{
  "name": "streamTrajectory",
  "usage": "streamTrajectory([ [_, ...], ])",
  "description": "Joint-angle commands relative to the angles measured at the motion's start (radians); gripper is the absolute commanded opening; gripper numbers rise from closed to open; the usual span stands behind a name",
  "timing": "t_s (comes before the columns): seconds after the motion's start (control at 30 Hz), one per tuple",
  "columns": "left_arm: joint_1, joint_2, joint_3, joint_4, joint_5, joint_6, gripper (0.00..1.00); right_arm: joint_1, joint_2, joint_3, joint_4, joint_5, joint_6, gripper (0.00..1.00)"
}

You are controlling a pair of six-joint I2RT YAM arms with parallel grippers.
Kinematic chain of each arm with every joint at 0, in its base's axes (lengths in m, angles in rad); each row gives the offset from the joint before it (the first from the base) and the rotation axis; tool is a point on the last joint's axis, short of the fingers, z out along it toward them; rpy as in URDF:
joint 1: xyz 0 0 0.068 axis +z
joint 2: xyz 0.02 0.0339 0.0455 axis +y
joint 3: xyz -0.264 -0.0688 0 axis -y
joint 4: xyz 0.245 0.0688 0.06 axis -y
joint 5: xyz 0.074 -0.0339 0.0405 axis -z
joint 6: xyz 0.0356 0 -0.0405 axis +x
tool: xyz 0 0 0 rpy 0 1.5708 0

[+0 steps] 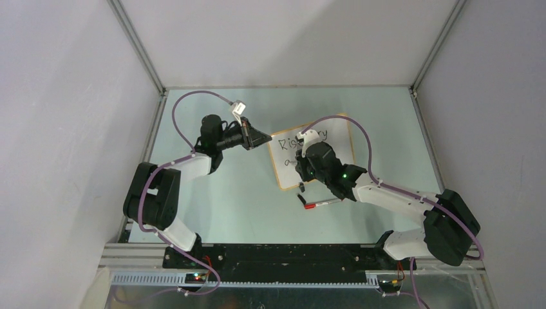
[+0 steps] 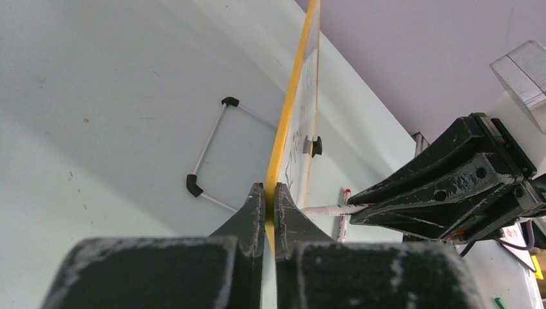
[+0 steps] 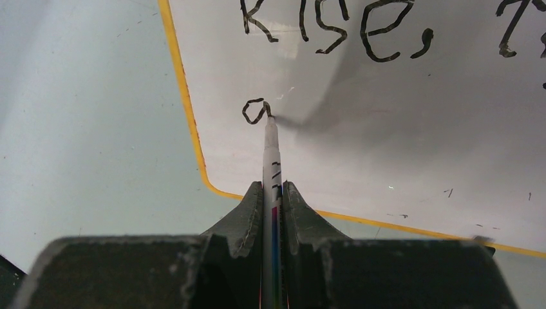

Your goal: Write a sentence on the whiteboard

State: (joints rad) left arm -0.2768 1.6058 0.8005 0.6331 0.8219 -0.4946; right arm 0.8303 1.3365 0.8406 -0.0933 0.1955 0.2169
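The whiteboard [image 1: 281, 166], white with a thin orange frame [image 2: 293, 96], is at the middle of the table. My left gripper [image 1: 266, 138] [image 2: 270, 193] is shut on the frame at the board's left edge. My right gripper [image 1: 297, 165] [image 3: 272, 190] is over the board, shut on a white marker [image 3: 271, 148]. The marker's tip touches the board at the end of a small "a" [image 3: 255, 111]. The sentence [image 3: 335, 29] reads "Rise," then the start of another word; the "a" begins a second line. The right gripper hides much of the writing in the top view.
A second marker with a red cap [image 1: 320, 205] [image 2: 344, 212] lies on the table in front of the board. A thin white wire bracket with black corners [image 2: 209, 148] shows on the board's far side, and a black clip [image 2: 315, 146] at its front edge. Grey walls enclose the table.
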Motion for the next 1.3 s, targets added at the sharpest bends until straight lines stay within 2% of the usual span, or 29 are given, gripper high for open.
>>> streamTrajectory([
  [0.0,-0.015,-0.032,0.03,-0.028,-0.001,0.035,0.02,0.002,0.001,0.022,-0.017,0.034,0.002,0.0],
  [0.63,-0.015,-0.036,0.029,-0.03,-0.003,0.035,0.03,0.003,-0.059,-0.001,0.002,0.044,0.0,0.0],
  [0.93,-0.015,-0.037,0.028,-0.03,-0.001,0.036,0.02,-0.007,-0.162,-0.071,0.082,-0.012,-0.008,0.0],
  [1.27,-0.018,-0.034,0.03,-0.029,-0.002,0.035,0.02,-0.046,-0.156,-0.074,0.099,-0.009,0.013,0.0],
])
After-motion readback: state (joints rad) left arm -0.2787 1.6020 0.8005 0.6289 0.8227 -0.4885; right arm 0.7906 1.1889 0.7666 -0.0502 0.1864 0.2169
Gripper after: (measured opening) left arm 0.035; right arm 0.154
